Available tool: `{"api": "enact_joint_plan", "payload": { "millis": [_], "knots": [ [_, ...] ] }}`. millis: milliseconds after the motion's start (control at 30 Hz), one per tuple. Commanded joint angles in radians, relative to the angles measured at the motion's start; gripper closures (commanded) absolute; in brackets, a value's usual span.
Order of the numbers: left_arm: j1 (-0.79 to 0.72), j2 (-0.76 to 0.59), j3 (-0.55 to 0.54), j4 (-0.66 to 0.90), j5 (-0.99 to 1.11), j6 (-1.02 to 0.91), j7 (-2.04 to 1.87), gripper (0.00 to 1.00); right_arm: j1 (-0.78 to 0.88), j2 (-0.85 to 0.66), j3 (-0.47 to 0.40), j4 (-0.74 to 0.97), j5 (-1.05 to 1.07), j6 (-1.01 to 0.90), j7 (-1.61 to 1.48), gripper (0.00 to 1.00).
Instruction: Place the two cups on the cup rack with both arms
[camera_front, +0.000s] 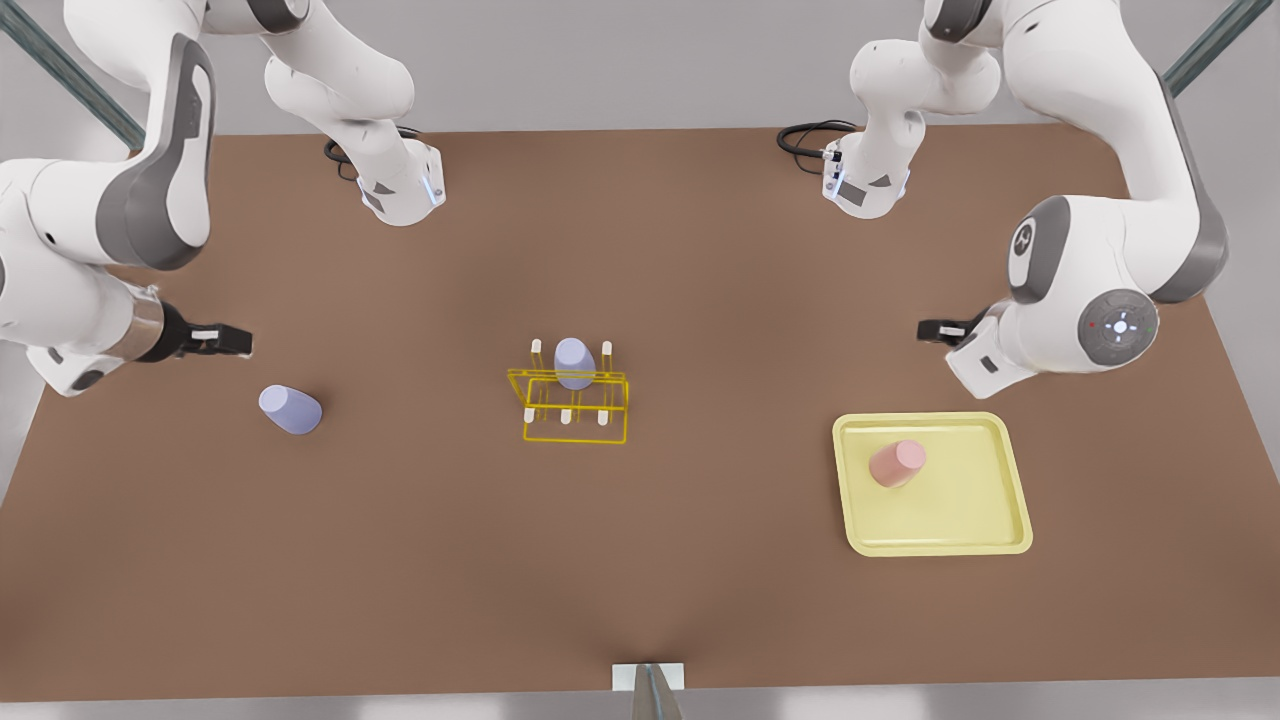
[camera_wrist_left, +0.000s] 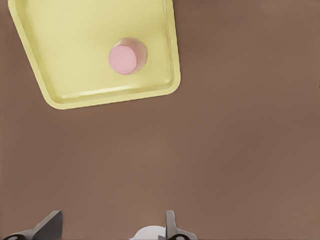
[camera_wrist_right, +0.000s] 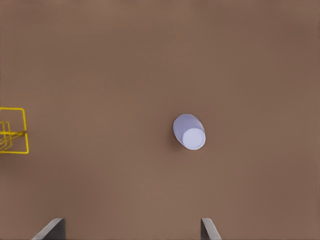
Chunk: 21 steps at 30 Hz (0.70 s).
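Pink, upside down, one cup (camera_front: 897, 463) stands in the tray (camera_front: 985, 525); a lavender cup (camera_front: 290, 409) sits on the table (camera_front: 640, 580) (its twin (camera_front: 574, 362) is already on the yellow rack (camera_front: 572, 405)). The left gripper (camera_wrist_left: 107, 227) and right gripper (camera_wrist_right: 131, 229) hover above them, fingers spread, empty.

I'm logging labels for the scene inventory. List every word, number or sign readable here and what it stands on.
No readable words or numbers anywhere.
Round grey cap on the arm joint at the front view's right: small white marks and coloured dots, no letters.
Lavender cups, pink cup, cup rack, tray: no markings.
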Motion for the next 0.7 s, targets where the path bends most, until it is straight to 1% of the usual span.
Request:
{"api": "enact_joint_plan", "payload": {
  "millis": [0, 67, 100, 133, 167, 200, 233, 267, 300, 333, 400, 433, 567, 667],
  "knots": [
    [0.0, -0.004, 0.0, 0.001, 0.015, 0.178, -0.064, 0.0, 0.0, -0.002, -0.001, -0.001, -0.001, 0.132, -0.044, 0.0],
    [0.0, 0.009, 0.002, 0.001, 0.012, 0.181, -0.067, 0.0, 0.001, 0.004, -0.001, -0.001, -0.003, 0.129, -0.041, 0.0],
    [0.0, 0.088, 0.0, 0.024, 0.014, 0.199, -0.07, 0.0, -0.005, 0.012, -0.002, -0.009, 0.01, 0.132, -0.048, 0.0],
    [0.0, 0.16, 0.0, 0.055, 0.014, 0.257, -0.072, 0.0, -0.008, 0.033, -0.002, -0.019, -0.003, 0.149, -0.051, 0.0],
    [0.0, 0.239, 0.0, 0.061, 0.014, 0.383, -0.073, 0.0, -0.011, 0.098, -0.002, -0.036, -0.004, 0.207, -0.054, 0.0],
    [0.005, 0.277, 0.002, 0.061, 0.014, 0.464, -0.075, 0.0, -0.011, 0.177, -0.002, -0.03, -0.01, 0.251, -0.054, 0.0],
    [0.011, 0.302, 0.002, 0.057, 0.011, 0.526, -0.072, 0.0, -0.017, 0.219, -0.002, -0.032, -0.017, 0.297, -0.061, 0.0],
    [0.019, 0.328, 0.002, 0.055, 0.008, 0.532, -0.072, 0.0, -0.022, 0.254, -0.002, -0.033, -0.017, 0.342, -0.076, 0.0],
    [0.035, 0.326, 0.003, 0.012, -0.018, 0.599, -0.073, 0.0, -0.022, 0.291, -0.002, -0.035, -0.017, 0.391, -0.082, 0.0],
    [0.039, 0.325, 0.003, -0.032, -0.048, 0.626, -0.073, 0.0, -0.038, 0.332, -0.001, -0.035, -0.013, 0.442, -0.093, 0.0],
    [0.039, 0.328, 0.003, -0.058, -0.049, 0.636, -0.073, 0.0, -0.064, 0.362, -0.001, -0.041, -0.006, 0.515, -0.162, 0.0],
    [0.039, 0.328, 0.003, -0.097, -0.048, 0.649, -0.072, 0.0, -0.077, 0.366, -0.001, -0.058, -0.004, 0.549, -0.179, 0.0],
    [0.04, 0.335, 0.008, -0.184, -0.048, 0.721, -0.073, 0.0, -0.114, 0.354, 0.001, -0.133, 0.0, 0.626, -0.212, 0.0],
    [0.054, 0.371, 0.009, -0.192, -0.046, 0.739, -0.075, 0.0, -0.124, 0.291, -0.001, -0.263, 0.0, 0.768, -0.252, 0.0]
  ]
}}
